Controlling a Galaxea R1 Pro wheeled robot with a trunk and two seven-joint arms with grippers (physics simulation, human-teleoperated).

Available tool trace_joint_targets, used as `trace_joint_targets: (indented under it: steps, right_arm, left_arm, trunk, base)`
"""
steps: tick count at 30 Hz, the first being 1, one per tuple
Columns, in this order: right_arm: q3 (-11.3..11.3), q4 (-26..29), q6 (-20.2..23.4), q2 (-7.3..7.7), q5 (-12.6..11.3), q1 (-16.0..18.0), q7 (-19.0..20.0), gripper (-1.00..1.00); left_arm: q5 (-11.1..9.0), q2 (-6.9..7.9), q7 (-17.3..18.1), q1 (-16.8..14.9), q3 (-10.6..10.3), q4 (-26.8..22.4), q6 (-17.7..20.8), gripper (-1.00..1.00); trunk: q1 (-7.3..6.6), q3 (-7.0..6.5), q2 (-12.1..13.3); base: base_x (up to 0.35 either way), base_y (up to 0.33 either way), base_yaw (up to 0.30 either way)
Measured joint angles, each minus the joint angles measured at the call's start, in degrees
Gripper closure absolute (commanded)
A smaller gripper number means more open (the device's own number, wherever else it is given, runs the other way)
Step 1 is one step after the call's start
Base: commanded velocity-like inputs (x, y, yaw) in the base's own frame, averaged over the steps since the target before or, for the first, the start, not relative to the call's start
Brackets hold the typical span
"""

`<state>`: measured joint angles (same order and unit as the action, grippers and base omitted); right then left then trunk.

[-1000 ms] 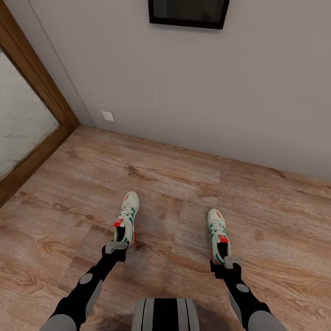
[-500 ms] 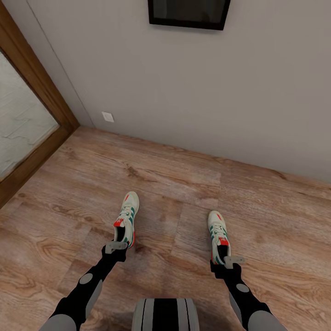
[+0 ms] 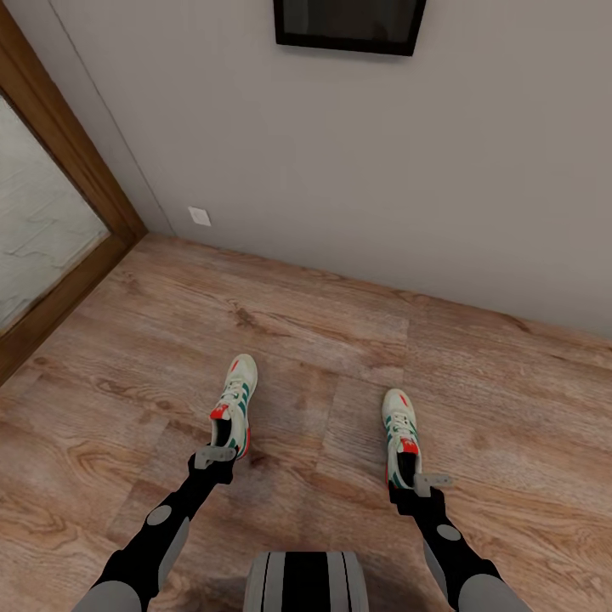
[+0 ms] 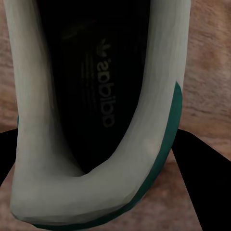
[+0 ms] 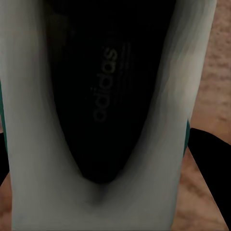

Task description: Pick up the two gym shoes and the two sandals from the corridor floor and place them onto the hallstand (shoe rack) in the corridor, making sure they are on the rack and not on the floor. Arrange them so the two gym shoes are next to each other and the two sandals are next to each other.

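Corridor corner: light brown wood-plank laminate corridor floor (image 3: 340, 323) with visible grain, meeting a plain grey wall that carries a small white socket plate (image 3: 200, 215) and a dark framed panel (image 3: 348, 24) at twelve o'clock; a brown wooden door frame with glass (image 3: 51, 229) runs along nine to ten o'clock. Item one: left white lace-up gym shoe with green side stripes and red-orange tongue (image 3: 235, 404), at roughly seven o'clock of the head view, toe pointing to the wall, its heel at the left gripper (image 3: 214, 459). Item two: the matching right gym shoe (image 3: 399, 429), at five o'clock, heel at the right gripper (image 3: 416, 484). Change over the last second: almost none on the left; the right shoe, but not its gripper, has shifted very slightly inward in the head view, and the door pane shows a little differently, which suggests the carry is only just starting. Both shoes appear low above or on the floor; which, cannot be told. Each wrist view looks into a dark, matte shoe mouth with a smooth, padded off-white collar (image 4: 144, 120) (image 5: 192, 96), green trim at the edge. Jaws: dark finger shapes flank each heel, so both are probably clamped on it; full closure is hidden.
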<state>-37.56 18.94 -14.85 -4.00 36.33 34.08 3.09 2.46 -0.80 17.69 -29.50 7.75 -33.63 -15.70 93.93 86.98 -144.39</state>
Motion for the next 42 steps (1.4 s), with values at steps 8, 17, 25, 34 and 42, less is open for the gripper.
trace_joint_targets:
  steps: [8,17,25,34,42]
  right_arm:
    - [0.0,0.0,0.0,0.00,0.0,0.0,0.0,1.00]
    - [0.1,-0.1,0.0,0.00,0.0,0.0,0.0,1.00]
    - [0.1,0.0,0.0,0.00,0.0,0.0,0.0,1.00]
    - [0.1,0.3,-0.1,-0.02,0.0,0.0,-0.1,1.00]
    - [0.0,0.4,-0.7,1.95,0.0,-0.6,-0.1,1.00]
  left_arm:
    - [0.0,0.05,0.0,0.0,0.0,-0.1,0.0,1.00]
    - [-0.2,0.07,0.0,0.0,0.2,0.0,0.0,1.00]
    - [-0.4,0.60,-0.2,0.1,0.5,0.0,0.2,1.00]
    - [-0.2,2.87,-0.7,2.2,0.9,0.7,0.4,1.00]
    - [-0.8,4.72,-1.1,10.7,4.3,1.0,-0.3,1.00]
  trunk:
    - [-0.08,-0.66,0.0]
    - [-0.31,-2.65,0.2]
    - [-0.52,-4.43,0.3]
    - [-0.75,-6.42,0.4]
    - [-0.96,-8.58,0.5]
  base:
    - [0.000,0.000,0.000]
    - [0.000,0.000,0.000]
    - [0.000,0.000,0.000]
    - [0.000,0.000,0.000]
    - [0.000,0.000,-0.109]
